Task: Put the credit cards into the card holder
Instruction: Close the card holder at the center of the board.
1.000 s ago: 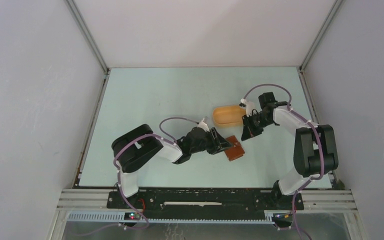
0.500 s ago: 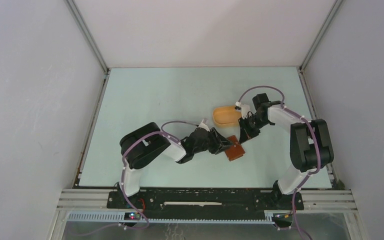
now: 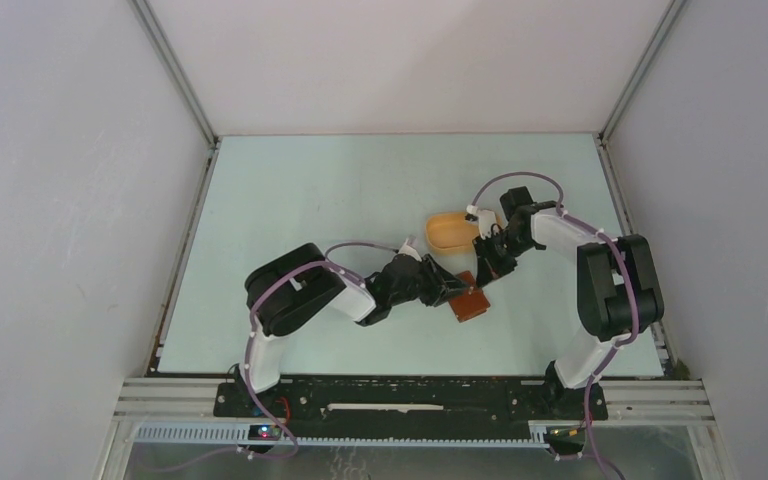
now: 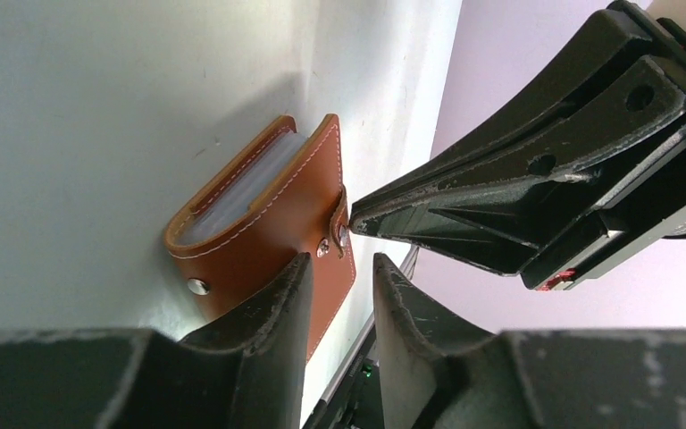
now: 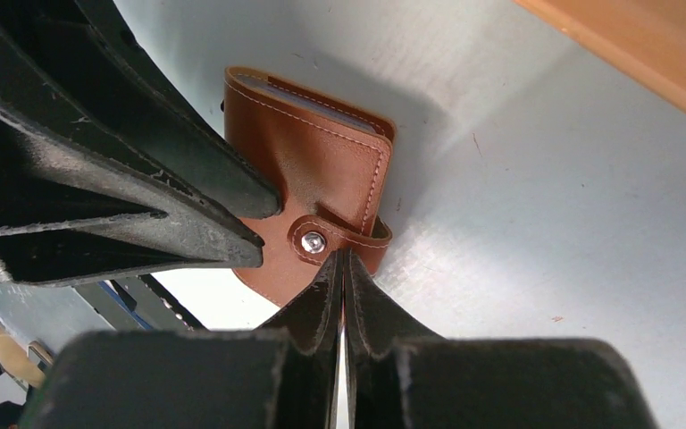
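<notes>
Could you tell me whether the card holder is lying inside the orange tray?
No, the card holder lies on the table, apart from the orange tray.

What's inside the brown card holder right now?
Pale grey card edges show between the card holder's leather covers. The covers hide the rest, so their number cannot be told.

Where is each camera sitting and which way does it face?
Top external: above and behind the robot, looking down at the pale green table; left arm and right arm show.
Left wrist: on the left arm, facing along the left fingers at the reddish-brown leather wallet.
Right wrist: on the right arm, facing along the shut right fingers at that wallet.
Shared: both wrist views show the wallet and the other arm's fingers.
</notes>
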